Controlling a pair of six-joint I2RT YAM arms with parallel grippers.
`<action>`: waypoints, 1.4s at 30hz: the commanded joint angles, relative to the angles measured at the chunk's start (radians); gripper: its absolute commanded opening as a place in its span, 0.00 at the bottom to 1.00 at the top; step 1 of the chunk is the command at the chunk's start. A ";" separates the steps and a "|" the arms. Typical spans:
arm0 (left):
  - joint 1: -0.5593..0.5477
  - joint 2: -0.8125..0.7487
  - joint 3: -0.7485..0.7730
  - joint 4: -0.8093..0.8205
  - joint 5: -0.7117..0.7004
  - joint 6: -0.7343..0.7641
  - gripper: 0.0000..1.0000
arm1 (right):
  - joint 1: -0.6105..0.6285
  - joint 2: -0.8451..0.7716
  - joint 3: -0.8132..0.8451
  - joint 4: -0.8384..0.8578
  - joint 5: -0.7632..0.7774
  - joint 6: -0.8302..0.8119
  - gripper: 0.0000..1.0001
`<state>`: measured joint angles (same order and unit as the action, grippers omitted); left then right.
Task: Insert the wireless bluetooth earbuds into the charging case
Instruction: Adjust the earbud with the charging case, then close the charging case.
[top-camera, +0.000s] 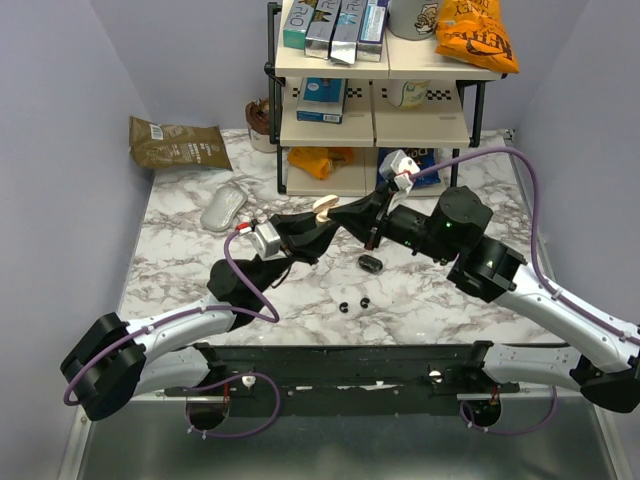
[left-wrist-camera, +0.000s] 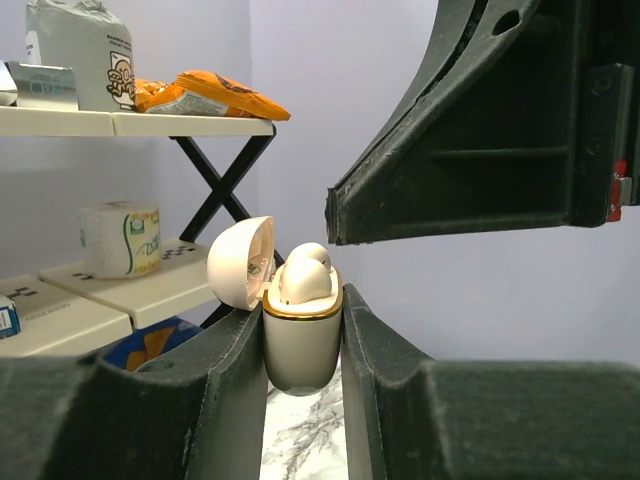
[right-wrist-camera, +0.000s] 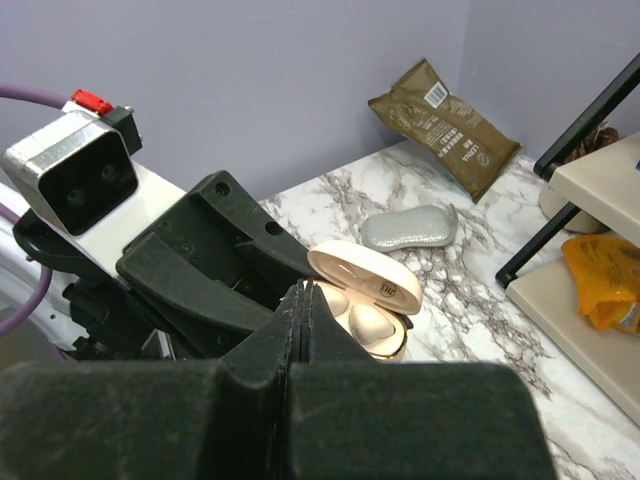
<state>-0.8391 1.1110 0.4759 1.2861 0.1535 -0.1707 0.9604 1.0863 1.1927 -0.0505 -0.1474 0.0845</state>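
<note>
Left gripper (left-wrist-camera: 300, 325) pinches the cream case (left-wrist-camera: 300, 360), lid open, mid-frame, with a pale bud (left-wrist-camera: 303, 278) proud inside. Right gripper (right-wrist-camera: 302, 300), fingers pressed together, is near it. Black earbuds (top-camera: 345, 306) lie on the table (top-camera: 180, 260), lower centre. Looks like the seating step; next needs a gentle downward press.

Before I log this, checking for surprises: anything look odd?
Two black earbuds lie loose on the table, while the open charging case in the left gripper already seems to hold a cream bud.

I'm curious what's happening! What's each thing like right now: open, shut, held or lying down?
charging case: lid open, upright, cream bud inside.
left end effector: shut on the charging case.
right end effector: shut, tip beside the open lid.
black earbuds: both loose on the table.
black pod: lying on the table.
</note>
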 joint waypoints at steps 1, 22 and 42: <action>-0.002 -0.005 0.010 0.033 0.011 -0.009 0.00 | 0.001 -0.032 0.012 -0.006 0.028 -0.020 0.01; -0.002 -0.159 -0.028 -0.251 0.141 0.073 0.00 | -0.005 0.124 0.225 -0.273 0.266 -0.031 0.41; -0.002 -0.128 0.004 -0.237 0.100 0.094 0.00 | -0.003 0.084 0.156 -0.319 0.100 -0.028 0.31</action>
<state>-0.8391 0.9806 0.4503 1.0260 0.2657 -0.0967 0.9573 1.1961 1.3746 -0.3367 -0.0036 0.0521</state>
